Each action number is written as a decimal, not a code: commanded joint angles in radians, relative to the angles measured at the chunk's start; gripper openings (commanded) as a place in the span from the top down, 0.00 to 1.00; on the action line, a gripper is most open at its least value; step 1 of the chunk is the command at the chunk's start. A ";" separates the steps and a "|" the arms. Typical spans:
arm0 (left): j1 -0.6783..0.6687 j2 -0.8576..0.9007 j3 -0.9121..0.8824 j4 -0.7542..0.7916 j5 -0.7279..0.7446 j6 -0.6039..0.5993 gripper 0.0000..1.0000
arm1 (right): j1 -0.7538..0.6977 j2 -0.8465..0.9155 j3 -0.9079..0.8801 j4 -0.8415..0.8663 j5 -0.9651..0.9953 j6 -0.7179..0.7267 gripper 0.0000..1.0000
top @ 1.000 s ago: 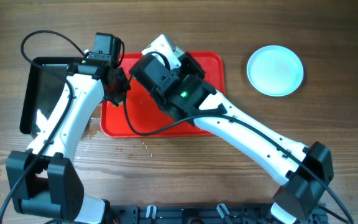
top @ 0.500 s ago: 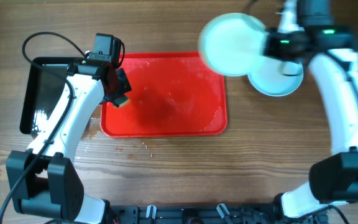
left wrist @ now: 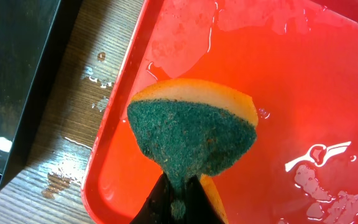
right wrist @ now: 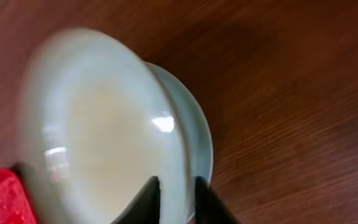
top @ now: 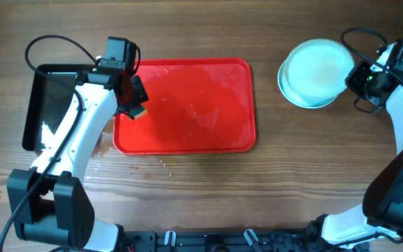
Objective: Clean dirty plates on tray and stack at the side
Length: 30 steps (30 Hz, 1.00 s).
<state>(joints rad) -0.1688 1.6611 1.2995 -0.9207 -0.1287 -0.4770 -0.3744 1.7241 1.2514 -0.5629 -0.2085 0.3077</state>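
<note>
The red tray point(top: 187, 140) lies mid-table, wet, with no plate on it. My left gripper point(top: 135, 105) is shut on a green and yellow sponge point(left wrist: 194, 130) over the tray's left part point(left wrist: 123, 180). My right gripper point(top: 355, 75) is letting go of the rim of a pale mint plate point(top: 317, 66), just above another plate point(top: 306, 98) on the table at the right. In the right wrist view the upper plate point(right wrist: 98, 130) is blurred and the lower plate's edge point(right wrist: 197, 137) shows beside it. A third plate is not visible.
A glossy black tray point(top: 47, 105) lies left of the red tray, also in the left wrist view point(left wrist: 17, 74). Water drops lie on the wood point(left wrist: 67, 168) between the two trays. Bare wooden table point(top: 187, 189) runs along the front.
My right arm has carried the plate from the tray across to the right and now lets it go over the plate on the table. The left gripper has barely moved.
</note>
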 commanded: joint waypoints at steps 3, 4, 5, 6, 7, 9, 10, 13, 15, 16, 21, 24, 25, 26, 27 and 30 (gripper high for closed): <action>0.003 0.010 -0.006 -0.001 0.009 -0.002 0.96 | 0.020 0.083 -0.003 -0.013 -0.014 0.013 0.39; 0.003 0.010 -0.006 -0.001 0.009 -0.002 0.96 | 0.026 0.082 -0.003 -0.028 -0.084 -0.001 0.35; 0.003 0.010 -0.006 0.002 0.009 -0.002 0.96 | 0.031 0.075 -0.002 -0.029 -0.208 -0.034 0.33; 0.003 0.010 -0.006 0.013 0.009 -0.002 0.96 | 0.042 0.064 -0.002 -0.028 -0.360 -0.054 0.31; 0.003 0.010 -0.006 0.030 0.009 -0.002 0.96 | 0.058 0.055 -0.002 -0.026 -0.474 -0.069 0.29; 0.007 0.010 -0.005 0.089 0.008 -0.002 0.96 | 0.138 0.041 -0.002 -0.027 -0.639 -0.077 0.20; 0.026 0.010 -0.005 0.126 0.003 -0.002 0.96 | 0.210 0.041 -0.003 -0.031 -0.660 -0.074 0.09; 0.161 0.010 -0.006 0.200 -0.013 -0.002 0.96 | 0.390 0.041 -0.003 -0.016 -0.596 -0.069 0.00; 0.276 0.011 -0.006 0.225 -0.025 -0.003 0.96 | 0.489 0.041 -0.003 0.006 -0.504 -0.064 0.00; 0.314 0.014 -0.006 0.226 -0.025 -0.003 0.96 | 0.524 0.041 -0.003 0.014 -0.463 -0.045 0.00; 0.447 0.081 -0.006 0.223 -0.018 -0.003 0.94 | 0.679 0.041 -0.003 0.050 -0.362 0.114 0.00; 0.454 0.170 -0.006 0.230 -0.058 -0.002 0.59 | 0.708 0.041 -0.003 0.053 -0.363 0.148 0.00; 0.454 0.193 -0.006 0.234 -0.075 -0.002 0.34 | 0.710 0.041 -0.003 0.051 -0.363 0.146 0.00; 0.459 0.208 -0.006 0.233 -0.069 -0.003 0.19 | 0.714 0.041 -0.003 0.049 -0.364 0.133 0.00; 0.462 0.208 -0.005 0.233 -0.070 -0.003 0.14 | 0.715 0.041 -0.003 0.047 -0.369 0.123 0.00; 0.464 0.148 0.009 0.196 -0.038 -0.003 0.11 | 0.715 0.041 -0.003 0.046 -0.405 0.110 0.00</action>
<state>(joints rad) 0.2859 1.8660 1.2968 -0.6987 -0.1749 -0.4770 0.3317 1.7897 1.2510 -0.5156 -0.5911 0.4259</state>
